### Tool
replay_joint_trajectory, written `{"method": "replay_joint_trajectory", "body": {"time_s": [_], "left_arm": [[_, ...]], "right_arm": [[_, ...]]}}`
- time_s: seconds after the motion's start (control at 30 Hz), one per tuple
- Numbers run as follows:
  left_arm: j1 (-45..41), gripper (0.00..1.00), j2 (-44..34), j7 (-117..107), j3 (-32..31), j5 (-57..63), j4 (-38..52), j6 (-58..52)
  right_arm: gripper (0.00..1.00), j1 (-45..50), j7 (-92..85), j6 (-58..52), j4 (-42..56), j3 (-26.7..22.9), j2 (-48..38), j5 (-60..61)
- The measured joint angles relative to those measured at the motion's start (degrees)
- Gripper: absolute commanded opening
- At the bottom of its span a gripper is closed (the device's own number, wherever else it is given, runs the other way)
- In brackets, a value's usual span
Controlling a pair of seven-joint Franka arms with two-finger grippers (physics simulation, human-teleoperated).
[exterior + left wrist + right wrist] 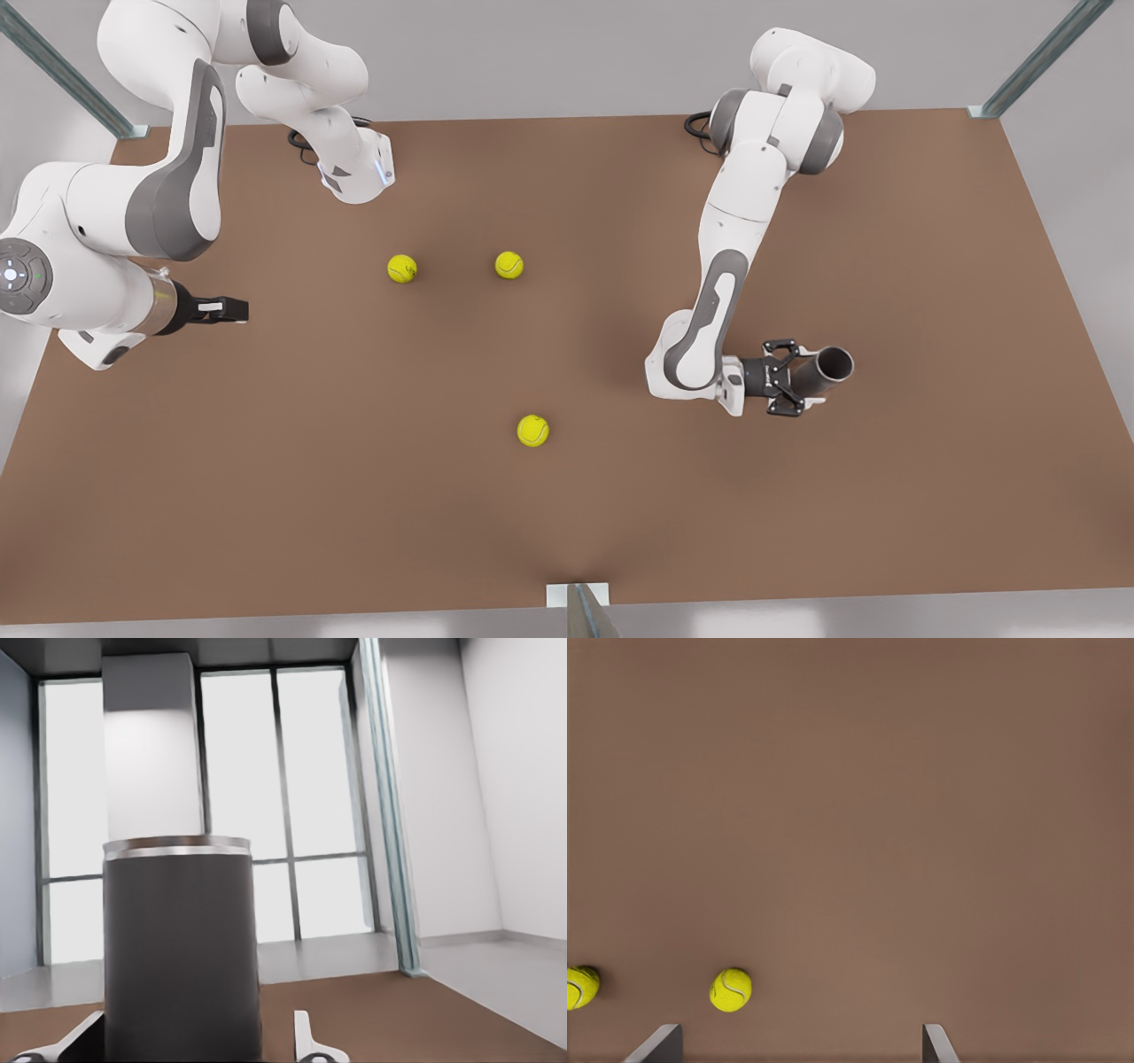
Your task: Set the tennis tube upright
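In the front view we see the left gripper (pixel 791 379) on the front view's right, its fingers spread around the tennis tube (pixel 824 369), which stands upright on the brown table (pixel 567 532) with its open mouth facing the camera. Whether the fingers actually press the tube's wall we cannot tell. The right gripper (pixel 237 309) hangs at the front view's left, waiting, its fingers wide apart. Three yellow tennis balls (pixel 402 268) (pixel 508 265) (pixel 532 431) lie apart in the table's middle.

In the left wrist view we see the tube (pixel 180 948) upright between the fingertips (pixel 306 1036), one fingertip standing clear of its side.

In the right wrist view we see the fingertips (pixel 935 1043) set wide apart with nothing between them, above bare table (pixel 877 815), with two balls (pixel 731 989) (pixel 580 986) beyond.
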Motion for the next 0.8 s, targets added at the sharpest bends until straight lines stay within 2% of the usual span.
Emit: {"method": "replay_joint_trajectory", "body": {"time_s": [0.43, 0.6, 0.7, 0.8], "left_arm": [[-0.7, 1.00, -0.3, 3.4, 0.0, -0.2, -0.1, -0.2], [-7.5, 1.00, -0.5, 4.8, -0.4, -5.7, 1.8, -1.6], [-10.8, 1.00, -2.3, 6.7, -6.1, -12.8, 6.1, -3.7], [-10.3, 1.00, -4.7, 10.9, -11.6, -21.7, 16.7, -4.5]], "right_arm": [[1.00, -0.1, -0.2, 0.0, 0.0, -0.1, 0.0, 0.0], [1.00, -0.1, -0.5, 0.0, 0.1, -0.1, 0.0, 0.0], [1.00, -0.1, -0.6, 0.0, 0.1, -0.2, 0.0, 0.1], [1.00, -0.1, -0.7, 0.0, 0.1, -0.2, 0.0, 0.1]]}}
